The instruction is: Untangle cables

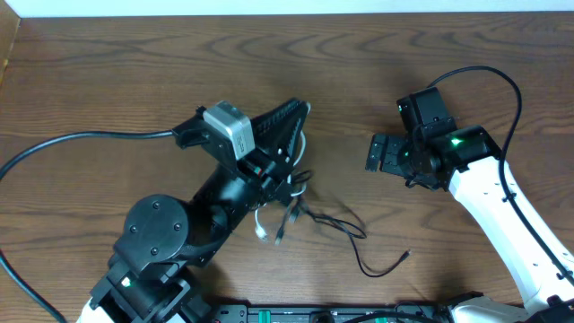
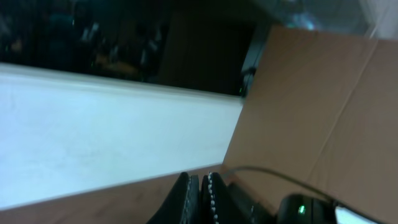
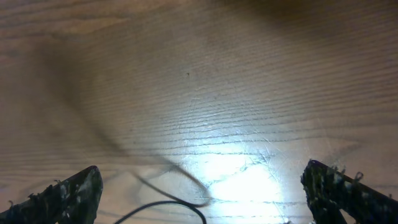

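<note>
The cables lie tangled at the table's middle. In the overhead view the white cable (image 1: 262, 224) runs under my left arm, and the black cable (image 1: 345, 229) trails right to a small plug (image 1: 404, 257). My left gripper (image 1: 299, 111) (image 2: 200, 178) is shut and points toward the far edge, past the tangle. The white cable shows at its fingertips. My right gripper (image 1: 381, 154) (image 3: 205, 193) stands open to the right of the tangle. In the right wrist view a loop of black cable (image 3: 186, 202) lies on the wood between its fingers (image 3: 65, 193).
The wooden table (image 1: 108, 72) ends at a white strip (image 2: 93, 124) along its far edge. A thick black robot wire (image 1: 72, 142) curves over the left side. Another arcs above the right arm (image 1: 511, 85). A black rail (image 1: 314, 314) lines the near edge.
</note>
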Controlling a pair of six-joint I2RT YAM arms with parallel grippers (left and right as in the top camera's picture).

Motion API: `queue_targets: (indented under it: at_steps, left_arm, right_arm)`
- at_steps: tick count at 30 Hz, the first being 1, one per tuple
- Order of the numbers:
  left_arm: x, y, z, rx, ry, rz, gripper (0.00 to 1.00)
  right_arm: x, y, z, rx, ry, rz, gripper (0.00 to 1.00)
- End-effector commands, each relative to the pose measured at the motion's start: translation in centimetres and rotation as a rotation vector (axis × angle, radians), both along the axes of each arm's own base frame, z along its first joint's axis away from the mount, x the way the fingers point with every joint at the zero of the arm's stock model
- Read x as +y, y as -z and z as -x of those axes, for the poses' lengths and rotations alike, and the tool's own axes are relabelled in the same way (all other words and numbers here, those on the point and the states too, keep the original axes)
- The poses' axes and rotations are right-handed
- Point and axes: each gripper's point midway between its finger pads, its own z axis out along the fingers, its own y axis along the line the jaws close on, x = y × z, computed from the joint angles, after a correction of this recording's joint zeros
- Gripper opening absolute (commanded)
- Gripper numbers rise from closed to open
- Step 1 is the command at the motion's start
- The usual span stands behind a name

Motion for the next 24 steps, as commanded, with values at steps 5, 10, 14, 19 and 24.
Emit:
queue_targets:
  at_steps: [5, 10, 14, 19, 24]
  left_arm:
    - [0.6, 4.1, -2.4, 0.132, -0.122, -0.113, 0.07]
    - [1.1, 7.0, -4.4, 0.199, -0.231, -0.198, 0.07]
    - [1.2, 8.4, -5.6, 0.17, -0.288, -0.323, 0.07]
    - [3.2, 4.9, -6.7, 0.059, -0.435, -0.263, 0.07]
    - [4.8, -2.1, -5.1, -0.164, -0.481, -0.127, 0.07]
  right_arm:
    - [0.2, 0.2, 0.0, 0.005, -0.001, 0.002, 0.99]
    - [0.2, 0.2, 0.0, 0.005, 0.0, 0.002, 0.99]
    - [0.2, 0.2, 0.0, 0.005, -0.001, 0.002, 0.99]
    - [0.2, 0.2, 0.0, 0.005, -0.001, 0.002, 0.99]
    - [0.2, 0.2, 0.0, 0.005, -0.001, 0.002, 0.99]
